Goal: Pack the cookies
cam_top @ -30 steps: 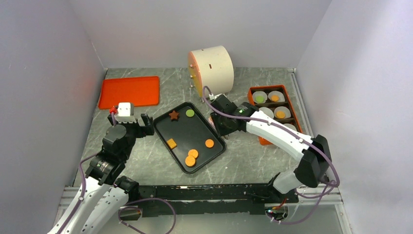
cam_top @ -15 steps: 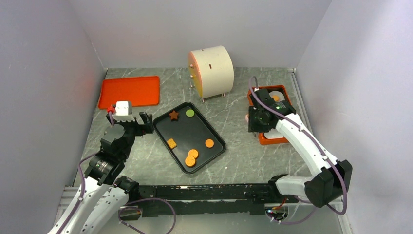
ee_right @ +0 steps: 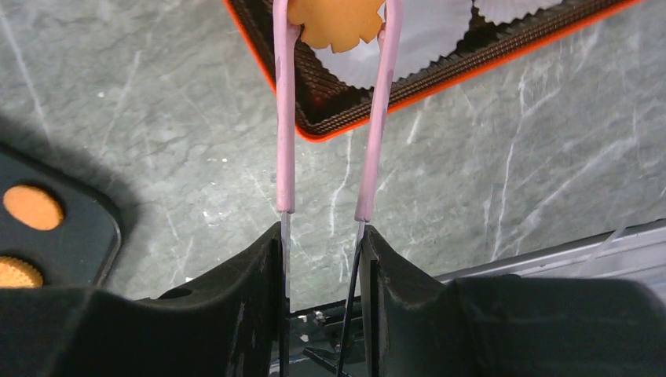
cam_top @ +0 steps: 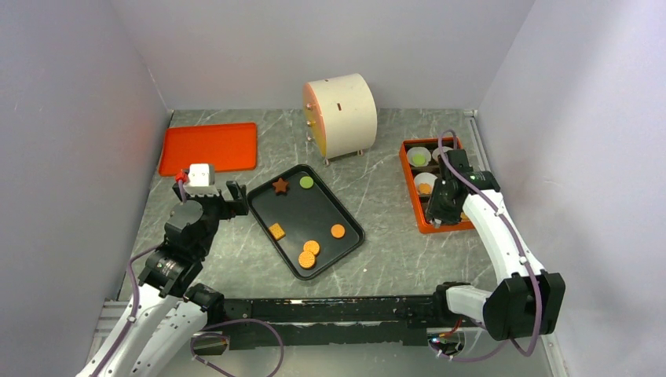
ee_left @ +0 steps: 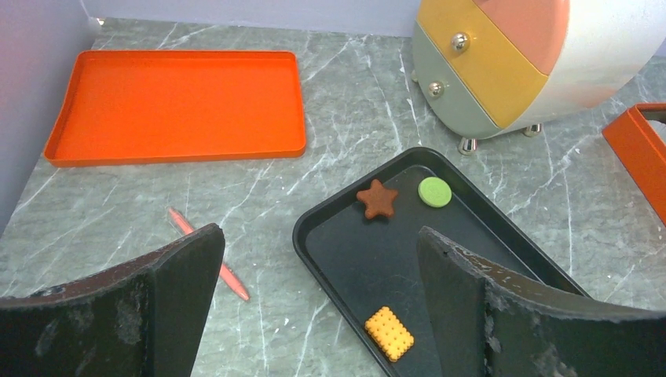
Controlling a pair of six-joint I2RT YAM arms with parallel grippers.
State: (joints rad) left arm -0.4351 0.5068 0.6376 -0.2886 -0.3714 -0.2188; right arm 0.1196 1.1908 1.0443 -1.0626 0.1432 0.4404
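Several cookies lie on the black tray [cam_top: 302,210]: a brown star [cam_top: 280,185], a green round [cam_top: 306,182], an orange square [cam_top: 276,231] and orange rounds [cam_top: 312,247]. My right gripper [ee_right: 322,236] is shut on pink-tipped tongs [ee_right: 284,118]. The tongs pinch a tan flower-shaped cookie [ee_right: 336,23] above a white liner [ee_right: 416,39] in the orange box [cam_top: 408,184]. Other liners there hold a green cookie [cam_top: 418,159] and an orange one [cam_top: 425,188]. My left gripper [ee_left: 318,259] hangs wide open over the tray's left edge, holding nothing.
An orange lid or flat tray [ee_left: 177,102] lies at the back left, with a thin red stick [ee_left: 208,253] on the table in front of it. A round cream drawer unit [cam_top: 340,114] stands at the back centre. Walls close in both sides.
My right arm has swung from beside the black tray over to the orange box, carrying the tongs and the flower cookie. The left arm has stayed put.
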